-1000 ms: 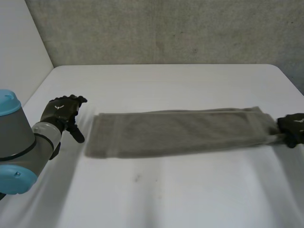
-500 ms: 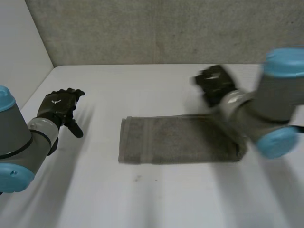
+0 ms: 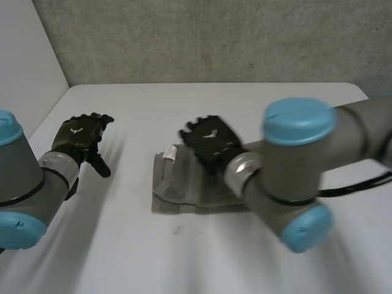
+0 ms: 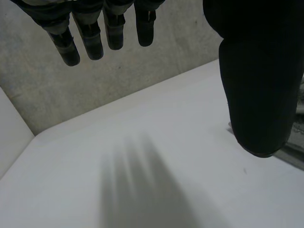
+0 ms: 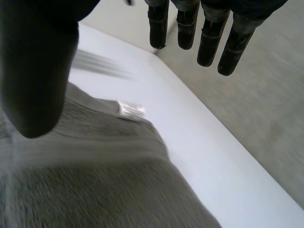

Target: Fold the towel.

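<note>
Head view: left hand (image 3: 78, 138) open, fingers loosely spread, holding nothing. It hangs over bare bench (image 3: 122, 257), well apart from the towel (image 3: 180, 191) on its left side. Left arm (image 3: 27, 190) enters low at that side. Right hand (image 3: 211, 142) is back-up over the towel's far edge, fingers spread flat. Cannot tell from here whether it touches the cloth. Right arm (image 3: 294, 177) reaches in across the bench and covers the towel's right part. The towel lies mid-bench as a short doubled grey pad, with a white label (image 3: 169, 154) at its far left corner, just beside the right hand.

Left wrist view: left hand (image 4: 260, 90) wide, fingers (image 4: 90, 40) straight, thumb apart from them, nothing between. White bench (image 4: 142, 156) lies below the palm. A sliver of towel (image 4: 294, 156) shows past the thumb, mostly cut off. Grey wall (image 4: 142, 71) behind.

Right wrist view: right hand (image 5: 38, 71) wide, fingers (image 5: 205, 40) straight, thumb spread well aside, gripping nothing. Towel (image 5: 95, 185) sits under the palm. The label (image 5: 130, 110) juts from its edge between thumb and fingers. The fingertips reach beyond the cloth, above bench (image 5: 213, 156) and wall (image 5: 266, 95). Contact between palm and cloth is hidden.
</note>
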Tool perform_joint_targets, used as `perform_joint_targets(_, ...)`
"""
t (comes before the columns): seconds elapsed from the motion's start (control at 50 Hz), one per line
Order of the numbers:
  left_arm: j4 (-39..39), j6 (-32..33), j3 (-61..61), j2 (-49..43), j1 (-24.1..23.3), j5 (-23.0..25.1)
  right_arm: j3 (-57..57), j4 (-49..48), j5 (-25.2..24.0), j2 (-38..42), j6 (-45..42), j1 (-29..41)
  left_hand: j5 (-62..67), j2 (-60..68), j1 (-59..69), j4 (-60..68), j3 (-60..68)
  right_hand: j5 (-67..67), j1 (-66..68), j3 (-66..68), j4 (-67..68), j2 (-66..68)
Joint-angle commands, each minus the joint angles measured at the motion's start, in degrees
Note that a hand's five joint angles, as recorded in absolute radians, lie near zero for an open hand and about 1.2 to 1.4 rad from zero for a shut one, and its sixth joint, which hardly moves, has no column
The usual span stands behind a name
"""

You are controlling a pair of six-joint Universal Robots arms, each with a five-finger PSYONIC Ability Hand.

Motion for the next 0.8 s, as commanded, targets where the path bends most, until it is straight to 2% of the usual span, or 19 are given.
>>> perform_joint_targets(0.02, 0.0, 0.0, 1.6, 0.2, -3.4, -0.1, 15.9, -0.6, -1.0, -9.2, 3.9, -11.5, 0.4, 1.4, 1.1, 1.3, 1.3, -3.2, -3.4, -3.8, -4.8, -4.4)
perform_joint_targets(0.16, 0.0, 0.0, 2.7, 0.2, -7.2, -0.3, 26.2, -4.7, -4.0, -8.8, -0.6, -19.2, 0.7, 1.7, 1.4, 1.6, 1.6, -1.4, -1.6, -2.0, -3.0, -2.6)
perform_joint_targets(0.18, 0.0, 0.0, 2.7, 0.2, -7.2, -0.3, 27.9, -6.4, -4.0, -8.5, -2.3, -20.5, 0.7, 1.7, 1.4, 1.6, 1.6, 3.3, 3.1, 2.7, 1.7, 2.0)
perform_joint_targets(0.2, 0.0, -0.1, 2.6, 0.2, -7.7, -0.3, 29.7, -8.4, -4.0, -7.8, -4.7, -22.0, 0.7, 1.7, 1.4, 1.6, 1.6, 14.8, 14.6, 14.2, 13.2, 13.6)
perform_joint_targets(0.22, 0.0, -0.2, 2.6, 0.2, -8.0, -0.3, 29.7, -8.4, -4.0, -7.8, -4.7, -22.0, 0.7, 1.7, 1.4, 1.6, 1.6, 14.9, 14.7, 14.3, 13.3, 13.7)
perform_joint_targets(0.26, 0.0, -0.2, 2.6, 0.1, -8.1, -0.3, 31.0, -11.8, -4.7, -6.8, -7.0, -24.2, 0.7, 1.7, 1.4, 1.6, 1.6, 39.0, 38.8, 38.4, 37.4, 37.8)
perform_joint_targets(0.28, 0.0, -0.2, 2.5, 0.1, -8.1, -0.3, 31.0, -11.8, -4.7, -6.8, -7.0, -24.2, 0.6, 1.5, 1.3, 1.4, 1.4, 39.1, 38.9, 38.5, 37.5, 37.9)
perform_joint_targets(0.3, 0.0, -0.2, 2.5, 0.1, -8.1, -0.3, 31.0, -13.0, -4.7, -6.4, -7.8, -24.8, 0.6, 1.5, 1.3, 1.4, 1.4, 52.3, 52.1, 51.7, 50.7, 51.1)
perform_joint_targets(0.32, 0.0, -0.2, 2.5, 0.1, -8.2, -0.3, 31.0, -13.0, -4.7, -6.4, -7.8, -24.8, 0.7, 1.7, 1.4, 1.6, 1.6, 52.4, 52.2, 51.8, 50.8, 51.2)
perform_joint_targets(0.34, 0.0, -0.2, 2.5, 0.1, -8.2, -0.3, 30.4, -14.0, -4.3, -5.7, -8.2, -24.9, 0.7, 1.7, 1.4, 1.6, 1.6, 66.7, 66.5, 66.1, 65.1, 65.5)
perform_joint_targets(0.48, -0.2, -0.3, 2.1, 0.4, -8.1, -1.7, 27.4, -16.1, -4.1, -8.6, -8.6, -24.1, 0.6, 1.5, 1.3, 1.4, 1.4, 66.8, 66.6, 66.2, 65.2, 65.6)
perform_joint_targets(0.54, -0.2, -0.3, 2.2, 0.9, -8.1, -2.2, 23.8, -15.6, -4.6, -10.2, -8.7, -19.8, 0.6, 1.5, 1.3, 1.4, 1.4, 66.8, 66.6, 66.2, 65.2, 65.6)
perform_joint_targets(0.58, -0.3, -0.3, 2.4, 1.6, -8.1, -2.4, 17.8, -15.0, -5.3, -7.5, -9.2, -10.0, 0.6, 1.5, 1.3, 1.4, 1.4, 66.8, 66.6, 66.2, 65.2, 65.6)
perform_joint_targets(0.6, -0.3, -0.3, 2.4, 1.6, -8.1, -2.4, 17.8, -15.0, -5.3, -7.5, -9.2, -10.0, 0.6, 1.5, 1.3, 1.4, 1.4, 66.8, 66.6, 66.2, 65.2, 65.6)
perform_joint_targets(0.64, -0.4, -0.4, 2.7, 2.4, -8.0, -2.5, 11.5, -12.5, -5.7, -2.4, -10.5, -1.5, 0.6, 1.5, 1.3, 1.4, 1.4, 66.8, 66.6, 66.2, 65.2, 65.6)
perform_joint_targets(0.7, -0.6, -1.4, 3.1, 2.9, -7.9, -2.5, 8.4, -10.2, -6.1, 0.2, -12.3, 1.5, 0.6, 1.5, 1.3, 1.4, 1.4, 66.8, 66.6, 66.2, 65.2, 65.6)
perform_joint_targets(0.74, -0.8, -3.2, 4.0, 3.3, -7.9, -3.2, 3.6, -5.7, -8.6, 5.4, -18.0, 5.4, 0.4, 1.4, 1.1, 1.3, 1.3, 66.8, 66.6, 66.2, 65.2, 65.6)
perform_joint_targets(0.76, -0.8, -3.2, 4.0, 3.3, -7.9, -3.2, 3.6, -5.7, -8.6, 5.4, -18.1, 5.4, 0.4, 1.4, 1.1, 1.3, 1.3, 66.8, 66.6, 66.2, 65.2, 65.6)
perform_joint_targets(0.8, -1.1, -4.2, 4.3, 3.8, -7.8, -3.9, -0.1, -2.3, -10.1, 8.3, -23.7, 7.0, 0.4, 1.4, 1.1, 1.3, 1.3, 66.8, 66.6, 66.2, 65.2, 65.6)
